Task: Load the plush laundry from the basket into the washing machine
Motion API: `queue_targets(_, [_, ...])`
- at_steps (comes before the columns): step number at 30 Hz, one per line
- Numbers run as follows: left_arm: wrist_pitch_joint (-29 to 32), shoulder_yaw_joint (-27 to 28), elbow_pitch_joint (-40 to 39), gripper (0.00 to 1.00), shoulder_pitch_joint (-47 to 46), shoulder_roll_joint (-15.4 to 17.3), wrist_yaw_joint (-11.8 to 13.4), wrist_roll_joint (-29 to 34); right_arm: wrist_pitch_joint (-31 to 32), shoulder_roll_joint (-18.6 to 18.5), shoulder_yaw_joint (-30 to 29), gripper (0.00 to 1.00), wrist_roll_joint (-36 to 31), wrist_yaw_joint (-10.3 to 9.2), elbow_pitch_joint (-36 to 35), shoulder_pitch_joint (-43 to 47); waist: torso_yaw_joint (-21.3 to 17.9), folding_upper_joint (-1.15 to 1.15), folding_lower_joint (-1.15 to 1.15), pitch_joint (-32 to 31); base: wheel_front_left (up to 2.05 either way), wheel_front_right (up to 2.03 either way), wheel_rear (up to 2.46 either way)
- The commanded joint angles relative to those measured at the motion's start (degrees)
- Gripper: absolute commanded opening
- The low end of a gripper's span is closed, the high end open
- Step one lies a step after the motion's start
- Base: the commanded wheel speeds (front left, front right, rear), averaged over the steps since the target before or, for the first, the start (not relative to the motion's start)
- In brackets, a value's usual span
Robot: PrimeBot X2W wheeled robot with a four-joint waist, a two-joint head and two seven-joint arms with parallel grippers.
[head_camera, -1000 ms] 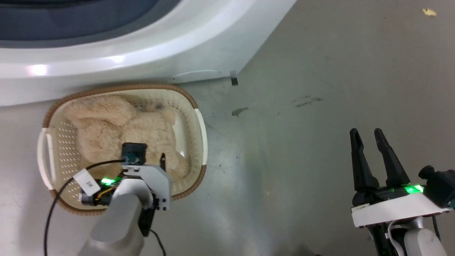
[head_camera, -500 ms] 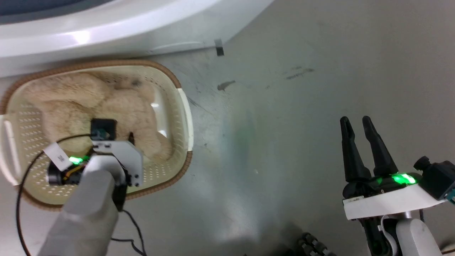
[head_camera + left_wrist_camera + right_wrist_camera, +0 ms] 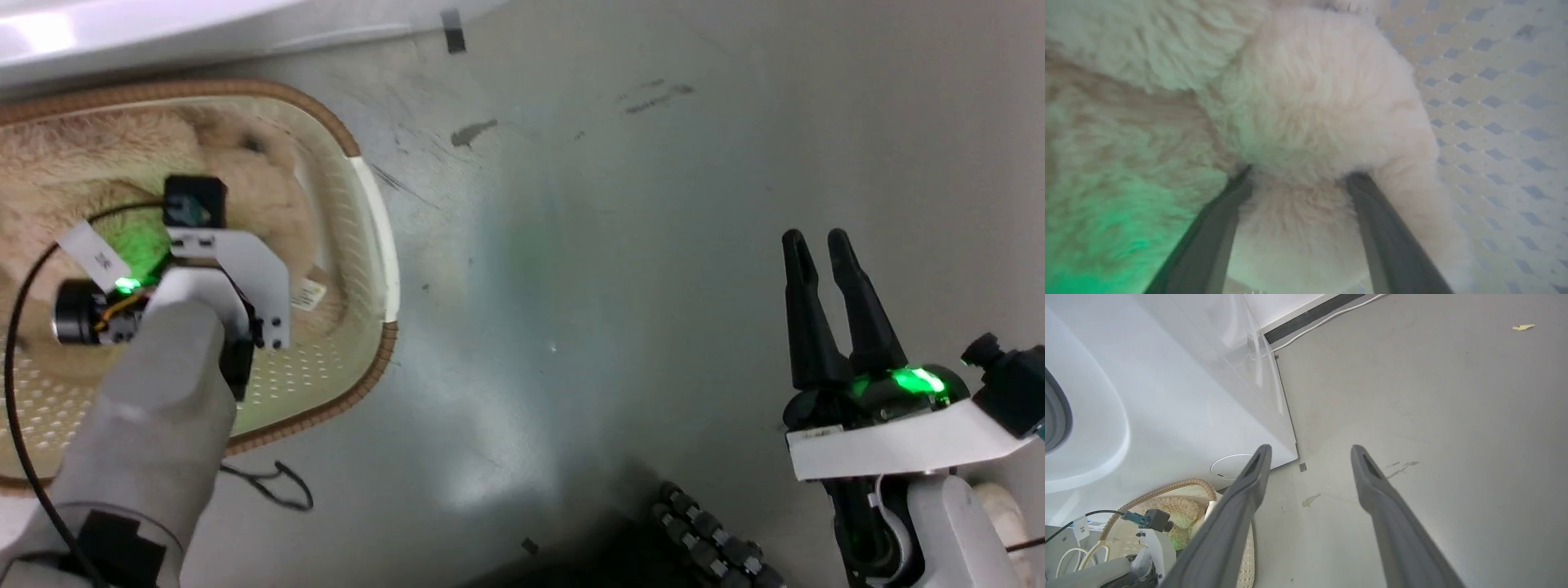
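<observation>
The cream-white basket (image 3: 371, 359) with its brown rim sits on the floor at the left of the head view, right in front of the washing machine (image 3: 163, 24). The fluffy beige plush laundry (image 3: 73, 171) lies in it, a small white tag (image 3: 309, 296) showing at its right side. My left wrist (image 3: 233, 261) reaches down into the basket. In the left wrist view my left gripper (image 3: 1300, 175) is open, its tips sunk into the plush (image 3: 1310, 90) with a rounded lump between them. My right gripper (image 3: 819, 245) is open and empty over bare floor at the lower right.
The right wrist view shows the washer's white front (image 3: 1167, 396), the basket rim (image 3: 1167, 488) below it and grey floor (image 3: 1433, 416) to the right. A loose black cable (image 3: 269, 482) lies beside the basket. A black ribbed part (image 3: 710, 547) sits at the bottom edge.
The head camera has swung, sliding the scene up and left. My left gripper has sunk deeper into the plush, hiding its fingertip. The white tag has come into view.
</observation>
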Motion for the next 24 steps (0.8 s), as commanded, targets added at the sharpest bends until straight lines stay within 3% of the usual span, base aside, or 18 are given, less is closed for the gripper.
queue_targets(1, [1.1, -0.7, 2.2, 1.00, -0.9, 0.3, 0.2, -0.9, -0.8, -0.2, 0.2, 1.00, 0.9, 0.04, -0.3, -1.2, -1.2, 0.00, 0.00, 1.4, 0.00, 0.00, 0.00])
queue_targets(2, [1.6, -1.1, 2.8, 0.66, -1.4, 0.3, 0.3, -1.2, -0.9, -0.2, 0.3, 1.00, 1.3, 0.04, -0.3, -1.3, -1.4, 0.00, 0.00, 1.9, 0.00, 0.00, 0.00])
queue_targets(3, [2.1, -1.5, 3.4, 0.00, -1.8, 0.3, 0.1, -1.5, -1.0, -0.2, 0.4, 1.00, 1.7, 0.04, -0.2, -1.4, -1.6, 0.00, 0.00, 2.3, 0.00, 0.00, 0.00])
queue_targets(8, [1.6, -2.7, 5.9, 0.00, -3.0, 0.7, -0.5, -3.3, -1.6, -0.3, 0.8, 1.00, 3.1, 0.05, 0.2, -2.1, -2.5, 0.00, 0.00, 3.5, 0.00, 0.00, 0.00])
queue_targets(12, [-1.4, -2.2, 5.4, 0.00, -1.0, 0.3, -0.2, -4.3, -1.7, -0.5, -0.1, 1.00, 2.6, 0.05, 0.5, -1.7, -1.8, 0.00, 0.00, 1.0, 0.00, 0.00, 0.00])
queue_targets(24, [-15.7, -0.4, 0.5, 0.00, 8.8, -5.3, 0.2, -7.1, -1.7, -1.5, -4.5, 1.00, -1.0, 0.05, 0.2, 5.4, 5.1, 0.00, 0.00, -16.5, 0.00, 0.00, 0.00])
